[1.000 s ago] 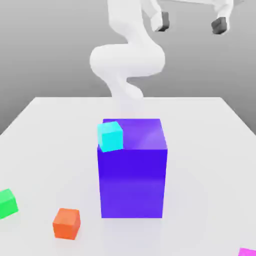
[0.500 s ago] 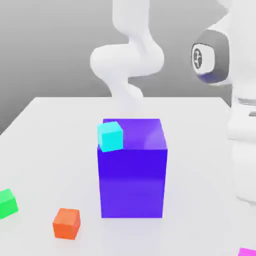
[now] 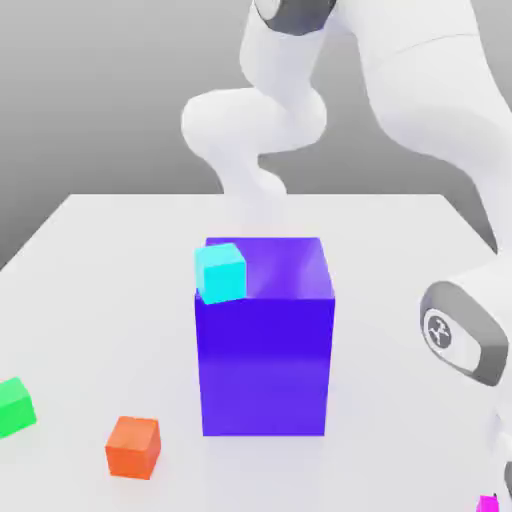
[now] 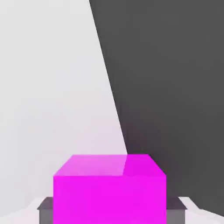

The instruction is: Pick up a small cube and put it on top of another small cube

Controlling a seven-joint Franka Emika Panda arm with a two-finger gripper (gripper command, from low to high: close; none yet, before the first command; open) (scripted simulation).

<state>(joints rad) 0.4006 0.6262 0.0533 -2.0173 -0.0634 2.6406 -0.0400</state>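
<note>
And there it is, the pink cube [image 4: 109, 200] is in the gripper [image 4: 110, 211] — fingers closed, one against each of two opposite sides! Reading the exterior view as a clock dial, that cube sits between four and five, out by the table's [image 3: 120, 310] near part, with the arm [image 3: 430, 90] curving down from one o'clock. The big blue block [image 3: 265, 365] holds the centre, cyan cube [image 3: 221, 274] on top at its eleven o'clock — orange cube [image 3: 133, 448] at seven, green cube [image 3: 14, 408] at eight.
</note>
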